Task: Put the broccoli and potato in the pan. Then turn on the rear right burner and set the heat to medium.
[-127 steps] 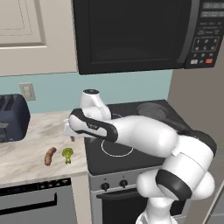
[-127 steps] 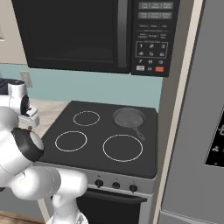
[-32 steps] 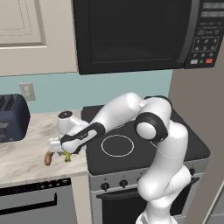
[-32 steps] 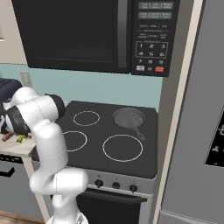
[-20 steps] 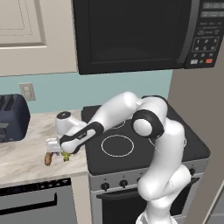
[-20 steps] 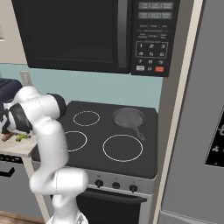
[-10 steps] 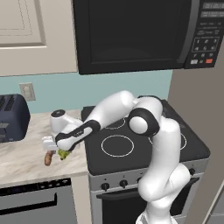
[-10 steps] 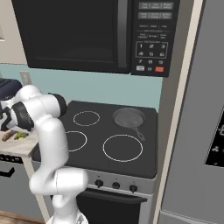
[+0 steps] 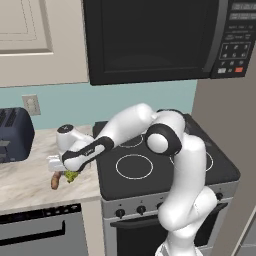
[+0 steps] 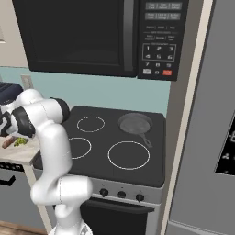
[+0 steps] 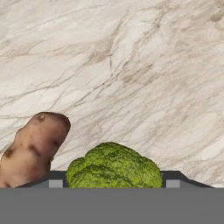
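The gripper (image 9: 69,172) is low over the counter (image 9: 25,177), straddling the broccoli (image 11: 114,166) to pick it first; whether its jaws grip yet, I cannot tell. The potato (image 11: 33,148) lies just left; the pan (image 10: 134,123) waits far right on the stove (image 10: 137,160).

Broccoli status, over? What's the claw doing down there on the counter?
Gripper down over the broccoli, a finger on each side, grip unconfirmed. Potato lies right beside it on the counter. Pan waits empty on the rear right burner.

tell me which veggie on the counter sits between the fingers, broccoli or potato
The broccoli: the green floret centred between the two fingers. The brown potato lies off to one side, outside them.
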Controlling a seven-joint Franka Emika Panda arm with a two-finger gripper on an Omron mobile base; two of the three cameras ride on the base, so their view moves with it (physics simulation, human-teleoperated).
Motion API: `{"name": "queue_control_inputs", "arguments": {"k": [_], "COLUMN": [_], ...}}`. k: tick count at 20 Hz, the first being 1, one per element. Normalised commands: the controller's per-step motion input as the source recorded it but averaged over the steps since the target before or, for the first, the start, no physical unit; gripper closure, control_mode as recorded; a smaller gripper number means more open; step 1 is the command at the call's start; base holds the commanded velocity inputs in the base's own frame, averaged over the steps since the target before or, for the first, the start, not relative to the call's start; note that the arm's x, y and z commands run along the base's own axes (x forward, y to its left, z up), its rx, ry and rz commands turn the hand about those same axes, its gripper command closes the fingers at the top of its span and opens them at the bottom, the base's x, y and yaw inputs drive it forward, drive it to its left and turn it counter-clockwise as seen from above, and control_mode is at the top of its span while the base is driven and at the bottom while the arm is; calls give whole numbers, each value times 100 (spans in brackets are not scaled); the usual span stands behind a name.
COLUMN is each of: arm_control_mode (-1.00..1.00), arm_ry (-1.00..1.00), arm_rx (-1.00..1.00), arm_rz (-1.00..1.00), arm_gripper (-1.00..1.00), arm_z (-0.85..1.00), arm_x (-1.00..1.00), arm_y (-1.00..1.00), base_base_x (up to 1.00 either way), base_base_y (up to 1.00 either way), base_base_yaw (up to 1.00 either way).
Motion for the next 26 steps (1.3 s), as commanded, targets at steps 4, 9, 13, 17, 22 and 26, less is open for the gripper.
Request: {"name": "queue_control_inputs", "arguments": {"k": [4, 9, 13, 17, 22, 26], "arm_control_mode": [-100, -100, -100, -100, -100, -100], "arm_ry": [0, -1, -2, -1, -2, -7], "arm_rx": [0, 0, 0, 0, 0, 0], "arm_rz": [0, 0, -5, -10, -8, -2], "arm_gripper": [100, 100, 100, 100, 100, 100], "arm_z": [0, 4, 25, 39, 29, 34], "arm_x": [0, -13, -18, -2, 0, 9], "arm_y": [0, -12, -45, -60, -70, -67], "base_base_x": [0, 0, 0, 0, 0, 0], "base_base_y": [0, 0, 0, 0, 0, 0], "base_base_yaw": [0, 0, 0, 0, 0, 0]}}
